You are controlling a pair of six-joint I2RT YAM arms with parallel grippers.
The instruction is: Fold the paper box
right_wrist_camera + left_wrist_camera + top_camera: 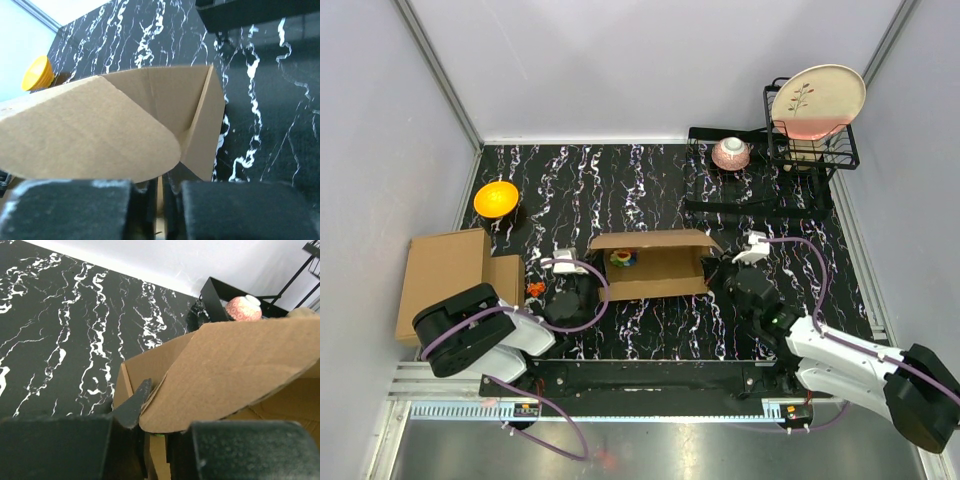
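**Handling.** The paper box (pixel 655 268) is corrugated cardboard. Expect it to be light, stiff across each panel and willing to bend only along its creases. A hard pinch will probably dent it, and with so little weight it may slide on the bench (pixel 620 180) when pushed from one side. Take hold on a flap edge close to its crease, one end per arm, so the loads oppose each other.

**End effector state.** The left end effector (pixel 156 445) is nearly closed behind the rounded end flap at the box's left end, and the cardboard ends in front of the narrow gap between its fingers. The right end effector (pixel 159 200) is nearly closed behind the matching rounded flap at the right end.

**Location.** The box stands at mid-bench, open side up, directly between the two end effectors.

**View comparison.**
- Wrist views: these show each flap passing in front of the fingers and the upright end wall behind it. The top view hides this under the wrists.
- Top view: this alone shows the whole box outline and a small multicoloured item (pixel 622 258) inside it.
- Far field: the left wrist view shows a pink bowl (pixel 243 308) beyond the box, and the right wrist view shows a yellow bowl (pixel 36 73).
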